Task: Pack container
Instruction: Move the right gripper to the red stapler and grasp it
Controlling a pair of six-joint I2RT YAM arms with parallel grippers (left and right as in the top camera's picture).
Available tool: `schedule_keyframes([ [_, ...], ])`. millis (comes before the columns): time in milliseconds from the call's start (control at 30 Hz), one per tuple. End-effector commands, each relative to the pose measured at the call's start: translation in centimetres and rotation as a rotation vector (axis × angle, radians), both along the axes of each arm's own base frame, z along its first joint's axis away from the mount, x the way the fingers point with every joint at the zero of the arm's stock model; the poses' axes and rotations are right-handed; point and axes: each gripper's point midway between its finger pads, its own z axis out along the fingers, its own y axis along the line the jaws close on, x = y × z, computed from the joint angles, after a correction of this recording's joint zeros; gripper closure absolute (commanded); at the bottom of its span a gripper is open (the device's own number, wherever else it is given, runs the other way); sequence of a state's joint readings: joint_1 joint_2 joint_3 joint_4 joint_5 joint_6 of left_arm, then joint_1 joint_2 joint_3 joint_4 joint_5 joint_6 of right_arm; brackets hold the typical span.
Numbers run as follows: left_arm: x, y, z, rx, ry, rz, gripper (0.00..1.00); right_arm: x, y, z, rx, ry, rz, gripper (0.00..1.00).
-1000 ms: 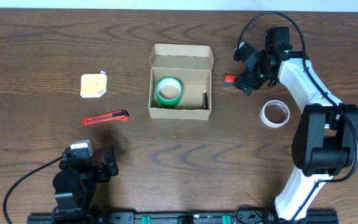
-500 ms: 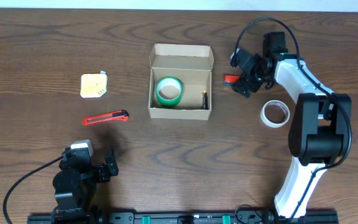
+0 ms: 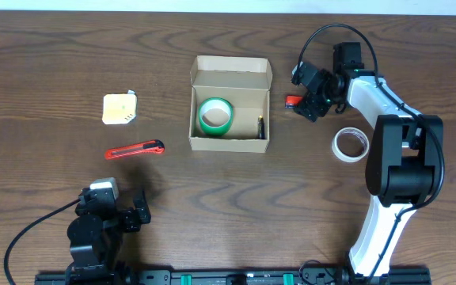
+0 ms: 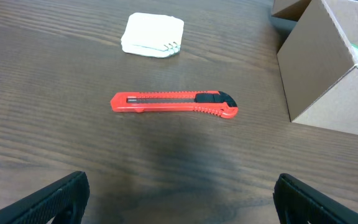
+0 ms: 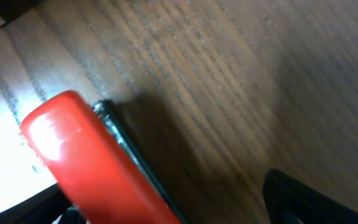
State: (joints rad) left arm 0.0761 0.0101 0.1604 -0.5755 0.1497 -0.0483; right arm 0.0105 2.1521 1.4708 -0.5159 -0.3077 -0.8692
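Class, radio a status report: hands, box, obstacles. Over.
Left hand open, idle. Right hand open at red item. Box open, green tape inside. No obstruction.

Red cutter (image 3: pixel 134 149), yellow pad (image 3: pixel 119 109) and white tape roll (image 3: pixel 336 146) lie apart.

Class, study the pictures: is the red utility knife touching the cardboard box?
Apart. The left wrist view shows a strip of bare table between the black end of the red utility knife and the cardboard box.
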Motion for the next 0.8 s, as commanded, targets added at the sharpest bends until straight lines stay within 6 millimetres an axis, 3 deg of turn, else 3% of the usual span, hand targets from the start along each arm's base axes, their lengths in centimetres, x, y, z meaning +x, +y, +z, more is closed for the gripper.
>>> schedule_keyframes([
  [0,0.0,0.2,-0.2,0.013,0.001,0.005,0.05,0.2,0.1,-0.7,0.029,0.017,-0.028,0.12],
  [100,0.0,0.2,-0.2,0.013,0.001,0.005,0.05,0.1,0.1,-0.7,0.028,0.022,-0.028,0.21],
  [167,0.0,0.2,-0.2,0.013,0.001,0.005,0.04,0.0,0.1,-0.7,0.028,0.023,-0.028,0.41],
  [233,0.0,0.2,-0.2,0.013,0.001,0.005,0.05,0.0,0.2,-0.7,0.029,0.023,-0.027,0.52],
  [467,0.0,0.2,-0.2,0.013,0.001,0.005,0.05,0.2,0.2,-0.4,0.05,0.035,-0.081,0.71],
  [567,0.0,0.2,-0.2,0.013,0.001,0.005,0.05,1.0,0.2,1.5,0.083,0.017,-0.154,0.91],
  [767,0.0,0.2,-0.2,0.013,0.001,0.005,0.05,2.8,0.4,9.2,0.192,-0.08,-0.327,0.93],
])
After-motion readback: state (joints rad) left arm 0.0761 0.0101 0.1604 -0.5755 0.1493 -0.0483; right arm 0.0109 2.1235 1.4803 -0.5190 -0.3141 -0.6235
